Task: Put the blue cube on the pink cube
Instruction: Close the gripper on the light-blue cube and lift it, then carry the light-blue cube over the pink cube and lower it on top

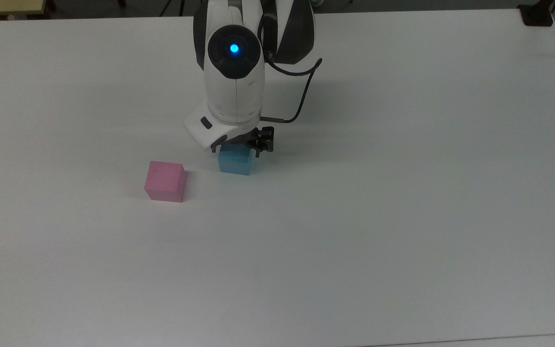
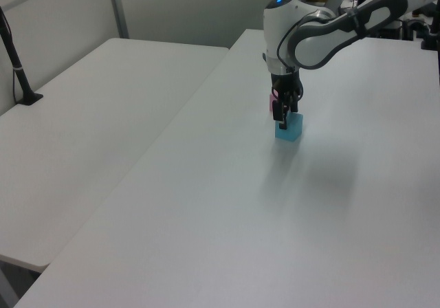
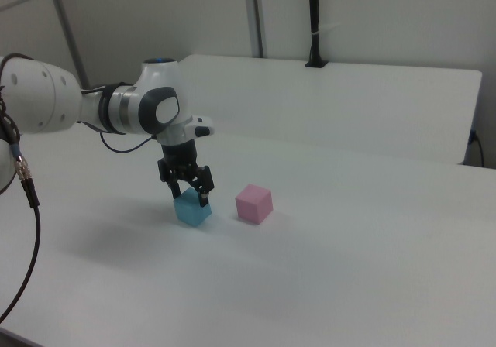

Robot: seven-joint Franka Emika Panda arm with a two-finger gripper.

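The blue cube (image 3: 192,210) rests on the white table (image 3: 372,269), directly below the gripper (image 3: 189,195). The spread fingers straddle the cube's upper part, one on each side, apparently not yet pressing on it; the grasp looks still to be made. The pink cube (image 3: 253,203) stands apart on the table, to the right view's right of the blue cube and to the top view's left and slightly nearer (image 1: 165,180). The coming carry therefore runs sideways along that line after a lift. In the left view the arm hides most of the pink cube (image 2: 271,102), just behind the blue cube (image 2: 289,127).
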